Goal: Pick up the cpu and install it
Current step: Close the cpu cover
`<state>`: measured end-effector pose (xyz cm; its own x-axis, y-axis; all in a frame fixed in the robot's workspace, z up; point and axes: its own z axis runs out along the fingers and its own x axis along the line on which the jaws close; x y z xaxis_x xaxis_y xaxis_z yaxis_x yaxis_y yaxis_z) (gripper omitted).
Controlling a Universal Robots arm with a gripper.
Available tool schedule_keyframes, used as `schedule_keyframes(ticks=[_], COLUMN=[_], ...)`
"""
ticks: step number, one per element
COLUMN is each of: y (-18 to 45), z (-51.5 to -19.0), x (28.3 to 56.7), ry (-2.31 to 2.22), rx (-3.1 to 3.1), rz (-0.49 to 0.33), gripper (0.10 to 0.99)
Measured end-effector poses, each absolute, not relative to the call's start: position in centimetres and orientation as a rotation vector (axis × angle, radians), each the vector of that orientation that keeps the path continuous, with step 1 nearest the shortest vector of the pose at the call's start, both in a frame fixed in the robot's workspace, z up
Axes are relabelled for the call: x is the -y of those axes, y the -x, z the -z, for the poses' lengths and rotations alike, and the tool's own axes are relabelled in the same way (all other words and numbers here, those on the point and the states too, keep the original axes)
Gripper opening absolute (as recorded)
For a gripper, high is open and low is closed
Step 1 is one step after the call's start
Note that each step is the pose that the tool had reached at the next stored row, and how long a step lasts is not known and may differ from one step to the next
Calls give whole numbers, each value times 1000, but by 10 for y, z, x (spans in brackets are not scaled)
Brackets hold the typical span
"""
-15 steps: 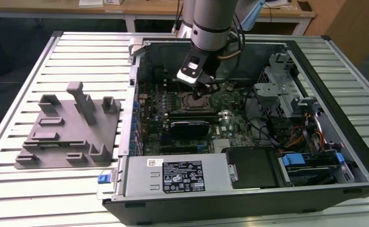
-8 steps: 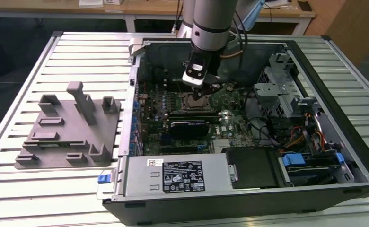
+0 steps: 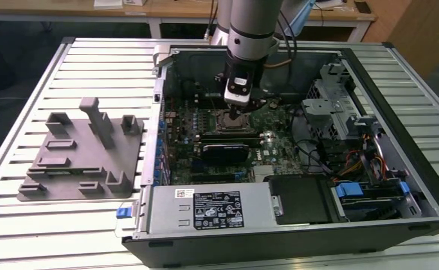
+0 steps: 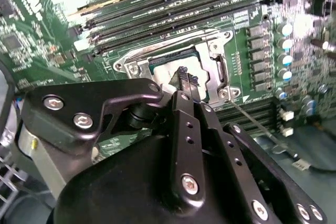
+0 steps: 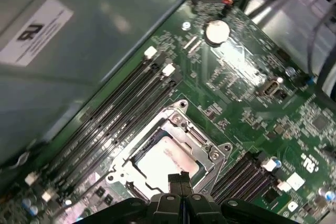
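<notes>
In the exterior view the gripper (image 3: 238, 109) hangs over the motherboard (image 3: 280, 152). The second wrist view shows its jaws pressed together, empty, just above the cpu (image 4: 167, 69), which sits in the socket (image 4: 212, 66). The first wrist view shows its silver lid. I judge it light, stiff, slick and fragile underneath, best held by opposite edges.

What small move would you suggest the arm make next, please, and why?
Probably lift the pincer slightly straight up. In both wrist views the cpu lies flat inside the socket frame, and the pincer's shut tips sit at its edge, holding nothing; whether they touch it I cannot tell.
</notes>
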<state>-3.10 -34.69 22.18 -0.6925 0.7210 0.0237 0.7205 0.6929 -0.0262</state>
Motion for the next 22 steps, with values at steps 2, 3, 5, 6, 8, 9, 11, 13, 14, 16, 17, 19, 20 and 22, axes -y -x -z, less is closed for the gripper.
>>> schedule_keyframes(ticks=[2,3,5,6,8,9,11,13,14,16,17,19,20,22], y=[31,31,31,31,31,31,31,31,31,31,31,31,31,31], z=[-222,-222,-222,-222,-222,-222,-222,-222,-221,-221,-221,-221,-221,-221], x=[347,347,347,347,347,347,347,347,347,347,347,347,347,347], ry=[1167,1141,1089,1063,1016,997,965,941,930,911,903,884,873,843], rx=[2882,2893,2913,2923,2941,2948,2963,2978,2985,2999,3002,3007,3009,3014], rz=[-24,-24,-25,-26,-26,-26,-25,-22,-20,-13,-5,13,21,34], gripper=[106,106,106,106,106,106,106,106,106,106,106,106,106,106])
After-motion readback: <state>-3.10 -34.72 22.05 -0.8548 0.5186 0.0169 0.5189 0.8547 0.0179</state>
